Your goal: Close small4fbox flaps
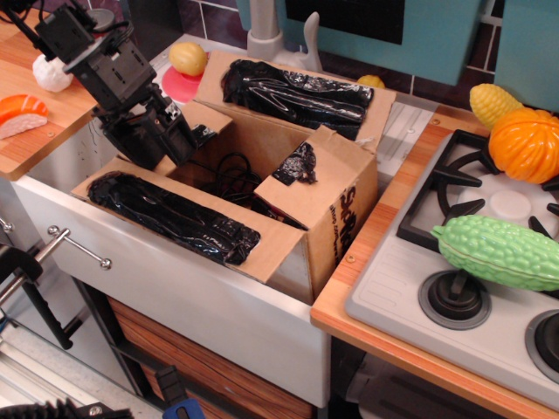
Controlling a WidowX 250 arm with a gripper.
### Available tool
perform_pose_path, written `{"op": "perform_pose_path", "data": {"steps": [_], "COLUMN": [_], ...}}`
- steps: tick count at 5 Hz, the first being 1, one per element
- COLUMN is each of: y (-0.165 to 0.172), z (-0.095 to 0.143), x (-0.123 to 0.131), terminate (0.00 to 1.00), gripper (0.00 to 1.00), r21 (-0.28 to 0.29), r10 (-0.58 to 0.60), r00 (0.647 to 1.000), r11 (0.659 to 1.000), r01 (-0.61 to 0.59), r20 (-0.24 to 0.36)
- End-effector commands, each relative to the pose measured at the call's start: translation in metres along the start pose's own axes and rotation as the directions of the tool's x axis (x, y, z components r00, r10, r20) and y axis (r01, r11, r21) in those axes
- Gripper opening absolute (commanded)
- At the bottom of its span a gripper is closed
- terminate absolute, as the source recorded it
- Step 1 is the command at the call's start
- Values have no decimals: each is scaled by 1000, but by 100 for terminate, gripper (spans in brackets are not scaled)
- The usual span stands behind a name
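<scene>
The small4fbox [345, 223] is a brown cardboard box standing in the sink, with black cables [229, 175] inside. Its front long flap [175, 214] and back long flap [293, 92] lie spread outward, each covered in black tape. The right short flap [306, 179] is folded in over the opening. The left short flap [199, 117] is folded in over the box's left end. My gripper [170, 144] is at that left end, low at the rim and on the folded-in flap. Its dark fingers blend together, so I cannot tell how the jaws stand.
A yellow toy lemon [188, 58] on a pink plate [177, 86] sits behind the box by the faucet [265, 35]. A white ball [51, 75] and sushi [21, 114] lie on the left counter. The stove [393, 288] at right holds a green gourd [502, 252] and orange pumpkin [524, 145].
</scene>
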State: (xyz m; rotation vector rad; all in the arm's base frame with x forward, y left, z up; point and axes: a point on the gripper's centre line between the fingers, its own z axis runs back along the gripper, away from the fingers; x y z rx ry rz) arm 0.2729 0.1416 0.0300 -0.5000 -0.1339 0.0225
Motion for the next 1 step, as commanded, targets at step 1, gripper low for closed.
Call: {"op": "perform_pose_path", "data": {"steps": [1], "y": [1], "z": [6], "x": [4], "terminate": [100], "gripper": [100], "r21": [47], "r10": [-39], "r00": [999], "r11": [998], "r01": [38], "r20": [15]}}
